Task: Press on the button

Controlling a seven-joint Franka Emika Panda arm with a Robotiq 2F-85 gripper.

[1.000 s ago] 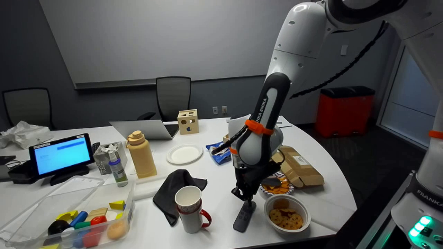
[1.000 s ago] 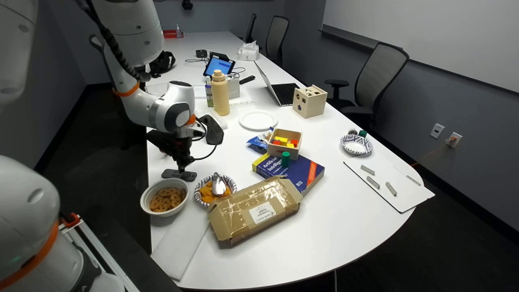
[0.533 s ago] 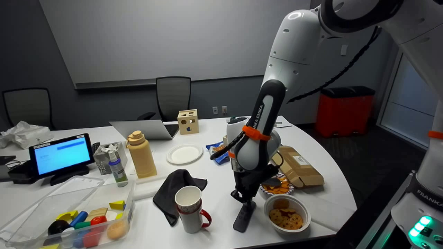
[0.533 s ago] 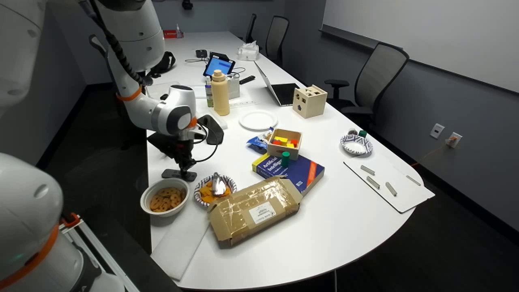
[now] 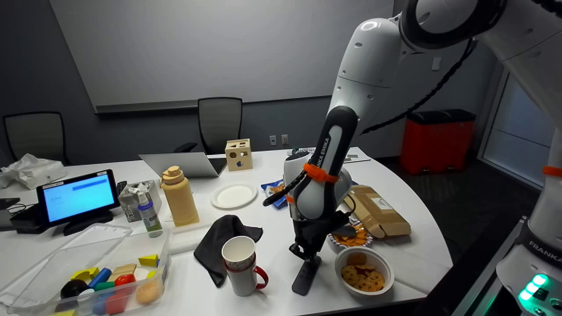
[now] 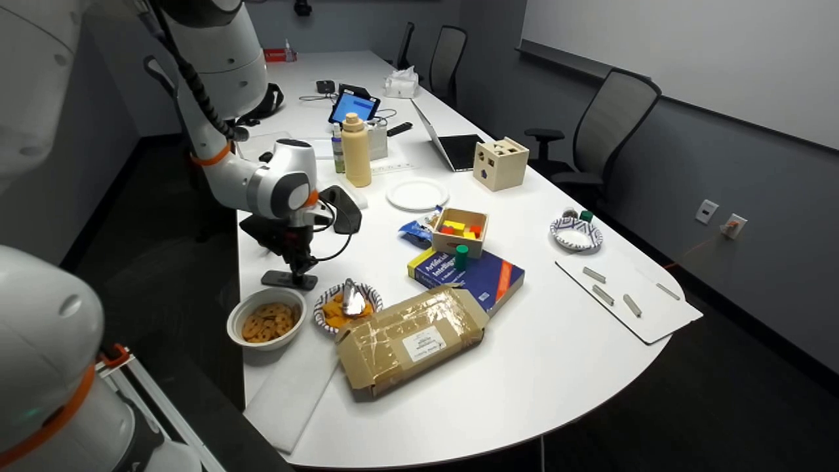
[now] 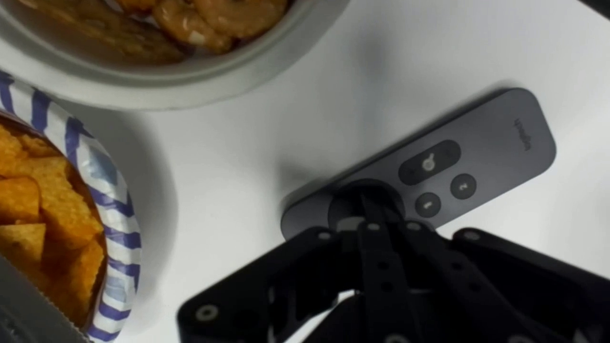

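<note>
Button (image 7: 342,204), round and near-black — on the slim, dark-grey remote (image 7: 481,148) near the cookie bowl (image 7: 238,86) — sits partly hidden under the tip of your closed hand (image 7: 366,207).

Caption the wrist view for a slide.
Shut gripper over the round pad of a remote, with cookies in a pale bowl and chips in a striped bowl nearby.

Tabletop (image 5: 279,256) between remote control (image 5: 306,278) and red-handled mug (image 5: 241,276) leaves passage; the cookie bowl (image 5: 387,274) obstructs the remote control's opposite side.
</note>
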